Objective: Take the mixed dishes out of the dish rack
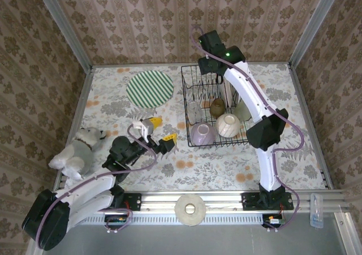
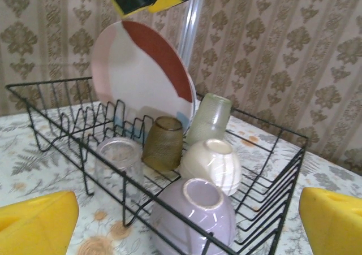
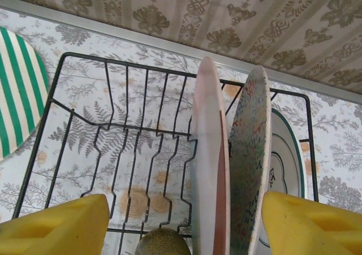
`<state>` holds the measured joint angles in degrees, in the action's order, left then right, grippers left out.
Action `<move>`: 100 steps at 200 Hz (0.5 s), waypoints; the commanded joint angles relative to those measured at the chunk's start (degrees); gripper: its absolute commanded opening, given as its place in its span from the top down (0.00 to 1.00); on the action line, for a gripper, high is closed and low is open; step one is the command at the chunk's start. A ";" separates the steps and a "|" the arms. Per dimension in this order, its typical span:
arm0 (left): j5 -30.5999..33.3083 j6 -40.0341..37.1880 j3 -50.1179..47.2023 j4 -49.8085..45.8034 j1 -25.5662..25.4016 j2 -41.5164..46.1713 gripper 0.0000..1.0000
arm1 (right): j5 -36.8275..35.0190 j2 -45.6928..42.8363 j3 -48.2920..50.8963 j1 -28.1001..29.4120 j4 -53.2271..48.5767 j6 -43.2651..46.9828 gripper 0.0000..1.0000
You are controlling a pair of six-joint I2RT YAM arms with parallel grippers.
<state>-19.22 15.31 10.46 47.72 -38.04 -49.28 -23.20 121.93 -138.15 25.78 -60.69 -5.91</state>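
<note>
- Green-striped plate (image 1: 150, 89) lies flat on the table (image 1: 226, 164), left of the dish rack (image 1: 184, 96) and apart from it. I read it as the one dish already unloaded.
- Every other dish I can count sits in the rack.
- Far end, standing on edge between the prongs: pink-and-red plate (image 3: 209, 153), speckled plate (image 3: 251, 153) just beside it, and a white plate with a dark rim line (image 3: 285, 170) beyond that.
- Near end, mouth-down as far as I can tell: small clear glass (image 2: 116, 159), amber cup (image 2: 164, 142), pale green tumbler (image 2: 209, 116), cream bowl (image 2: 212, 161), lilac bowl (image 2: 195, 210). The two bowls are nearest the arms.
- Right gripper (image 3: 184, 224) hangs over the far end with its jaws apart, straddling the top edges of the pink-and-red and speckled plates. It clamps nothing yet. I cannot tell whether the finger on the speckled side touches that plate.
- Left gripper (image 1: 160, 130) is spread wide and empty, well above the table just off the rack's near left corner and facing the bowls.
- My judgement is that the job is at an early stage, with one dish out and eight to go. The step in hand looks like a plate pick by the right arm.
- Watch point: two plates sit between the fingers, so a squeeze here could pinch both.
- Plush dog (image 1: 79, 147) and pale ring disc (image 1: 191, 210) lie outside the rack and are not mine to move.
</note>
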 commanded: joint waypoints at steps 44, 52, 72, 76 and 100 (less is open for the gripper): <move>-2.49 -1.41 -2.35 9.19 -1.07 0.66 0.00 | -0.10 2.95 -2.30 -0.36 -3.47 1.08 0.35; -2.47 -1.42 -2.46 9.44 -1.07 0.59 0.00 | 0.00 3.28 -2.48 -0.38 -3.48 1.20 0.36; -2.23 -1.34 -2.46 9.40 -1.07 0.50 0.00 | -0.33 4.18 -3.62 -0.38 -3.95 1.25 0.38; -2.22 -1.34 -2.46 9.42 -1.09 0.59 0.00 | -0.46 4.40 -4.02 -0.31 -4.19 1.25 0.38; -2.39 -1.08 -2.52 9.54 -1.09 0.80 0.00 | -1.85 5.66 -5.52 -0.34 -5.11 1.34 0.42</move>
<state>-20.60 14.92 8.62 54.11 -38.65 -49.25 -23.22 125.91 -140.35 25.52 -62.87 -5.50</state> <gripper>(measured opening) 0.997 0.593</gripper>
